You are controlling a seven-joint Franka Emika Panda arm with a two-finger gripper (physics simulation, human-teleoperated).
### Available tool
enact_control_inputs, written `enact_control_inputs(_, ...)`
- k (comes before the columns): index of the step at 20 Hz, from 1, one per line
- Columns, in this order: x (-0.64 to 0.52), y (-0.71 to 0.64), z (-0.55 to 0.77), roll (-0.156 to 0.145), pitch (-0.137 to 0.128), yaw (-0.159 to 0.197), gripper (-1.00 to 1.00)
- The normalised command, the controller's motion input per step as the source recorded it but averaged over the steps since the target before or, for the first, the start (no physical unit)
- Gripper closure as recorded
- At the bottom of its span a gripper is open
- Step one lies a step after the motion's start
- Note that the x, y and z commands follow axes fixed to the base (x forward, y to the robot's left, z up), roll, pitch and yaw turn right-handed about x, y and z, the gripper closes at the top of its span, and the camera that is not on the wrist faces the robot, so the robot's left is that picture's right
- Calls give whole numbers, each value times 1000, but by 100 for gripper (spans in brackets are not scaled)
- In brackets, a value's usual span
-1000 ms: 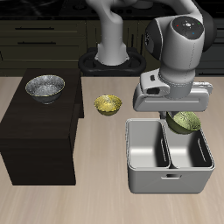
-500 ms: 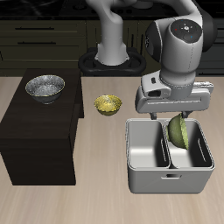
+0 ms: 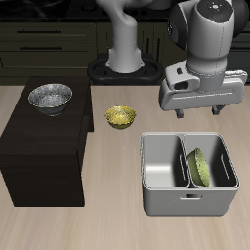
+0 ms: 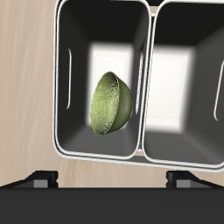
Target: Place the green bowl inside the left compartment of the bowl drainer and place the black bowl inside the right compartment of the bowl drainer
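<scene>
Green bowl [image 3: 200, 167] on edge in bowl drainer [image 3: 162, 196] (jaws above, empty)

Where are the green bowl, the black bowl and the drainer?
green bowl [image 4: 111, 103]: wrist view, on its rounded outside.
black bowl [image 3: 50, 97]: exterior view, on its speckled inside.
drainer [image 3: 186, 203]: exterior view, on its front wall.

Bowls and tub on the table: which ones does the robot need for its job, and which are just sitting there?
Needed: small olive-green bowl, on edge in the light grey metal two-part tub; silvery-grey speckled bowl on the dark block.
Just sitting there: golden-yellow bowl.
</scene>
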Motion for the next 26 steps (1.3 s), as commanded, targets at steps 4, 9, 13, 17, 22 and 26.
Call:
enact_control_inputs(4,-241,-18,368,15,-43,-4,-100)
enact_control_inputs(9,-171,-138,360,29,2,18,-100)
enact_control_inputs(13,-145,-164,391,-14,-45,36,-100)
enact_control_inputs(17,-120,-149,299,-13,-36,26,-100)
enact_control_inputs(22,-21,-96,146,0,-3,-6,-100)
enact_control_inputs(26,-25,-202,217,-22,-17,-8,-100)
